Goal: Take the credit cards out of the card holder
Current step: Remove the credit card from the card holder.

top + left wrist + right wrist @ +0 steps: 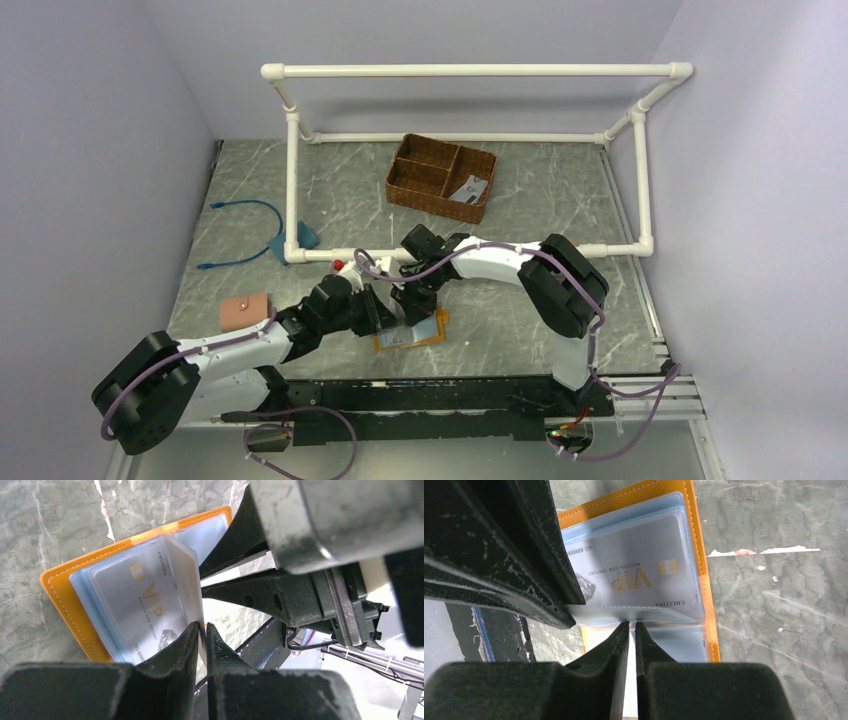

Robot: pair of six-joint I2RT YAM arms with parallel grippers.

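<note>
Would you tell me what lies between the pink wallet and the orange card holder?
The left arm, down to its gripper, fills that stretch, as the top view shows.

The card holder (pixel 415 335) was laid open and flat on the table near its front edge, its mustard-orange leather cover with pale stitching turned downward. Pale blue-grey clear plastic sleeves were fanned out across the inside. A silver-grey card (pixel 140 600) printed with a gold chip, "VIP" in gold letters and small dark text was seen through the top flat sleeve, still tucked fully inside. One sleeve leaf was lifted upright from the middle of the holder, pinched at its edge by the left gripper (pixel 202 626), with the right gripper's fingertips beside it. Another pale card (pixel 468 188) with dark markings was laid in the right-hand compartment of the wicker basket (pixel 430 203), well apart from the holder.
</note>
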